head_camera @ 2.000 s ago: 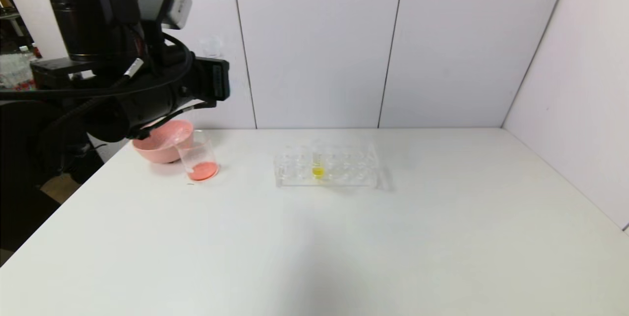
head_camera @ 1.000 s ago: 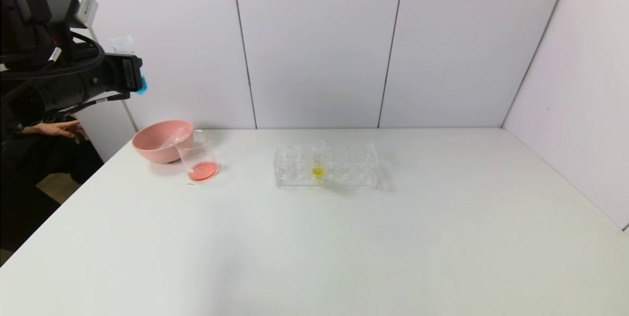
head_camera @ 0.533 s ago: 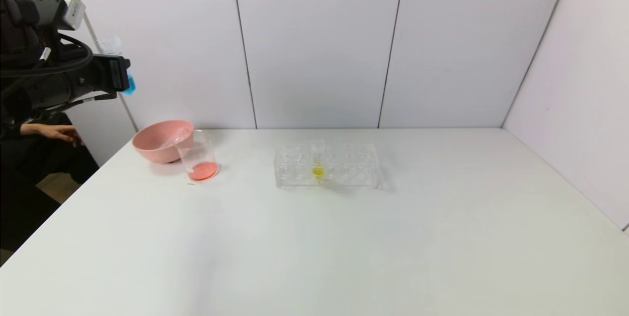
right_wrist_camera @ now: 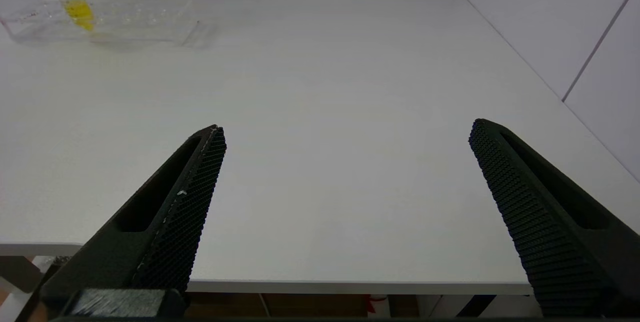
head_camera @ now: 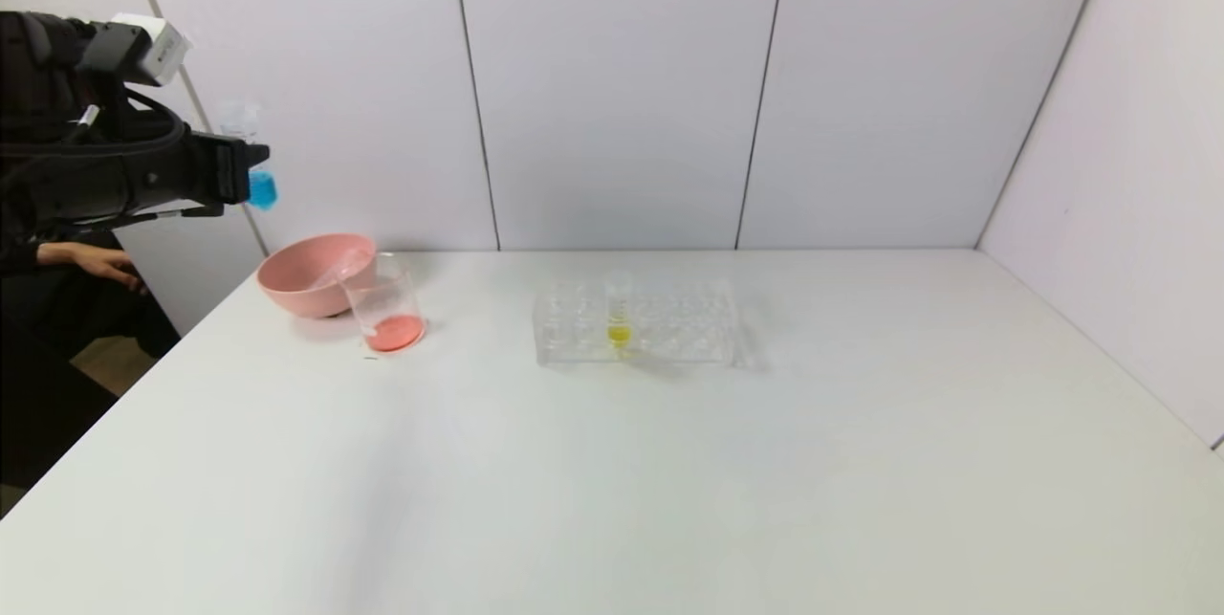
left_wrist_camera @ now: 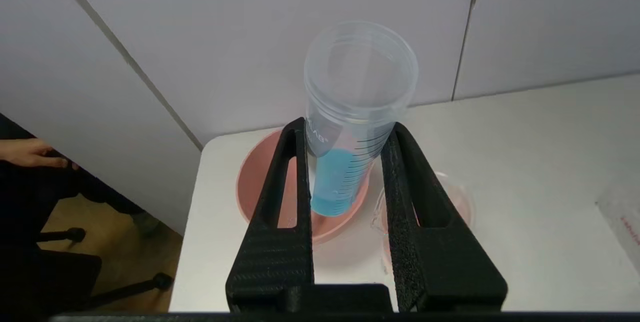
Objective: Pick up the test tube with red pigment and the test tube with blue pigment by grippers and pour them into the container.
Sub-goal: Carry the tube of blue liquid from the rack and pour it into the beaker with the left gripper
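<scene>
My left gripper (head_camera: 247, 171) is high above the table's far left corner, shut on the test tube with blue pigment (head_camera: 260, 188). In the left wrist view the gripper (left_wrist_camera: 346, 126) clamps the tube (left_wrist_camera: 334, 182) roughly upright. Sky-blue liquid fills the tube's lower part, and its mouth is open at the top. The container (head_camera: 384, 305), a clear beaker with orange-red liquid at its bottom, stands next to the pink bowl (head_camera: 304, 278); it also shows in the left wrist view (left_wrist_camera: 462, 202). No tube with red liquid is in view. My right gripper (right_wrist_camera: 347, 129) is open and empty over the table's near edge.
The clear tube rack (head_camera: 669, 323) stands mid-table with the yellow-liquid tube (head_camera: 619, 314) in it; both show in the right wrist view, rack (right_wrist_camera: 140, 6) and tube (right_wrist_camera: 77, 11). A person's hand (head_camera: 91, 261) is beyond the table's left edge. A pale slim shape lies in the bowl.
My left arm swung from over the bowl and beaker away to the left. In the last half second it shifted slightly right and down, still holding the blue tube.
</scene>
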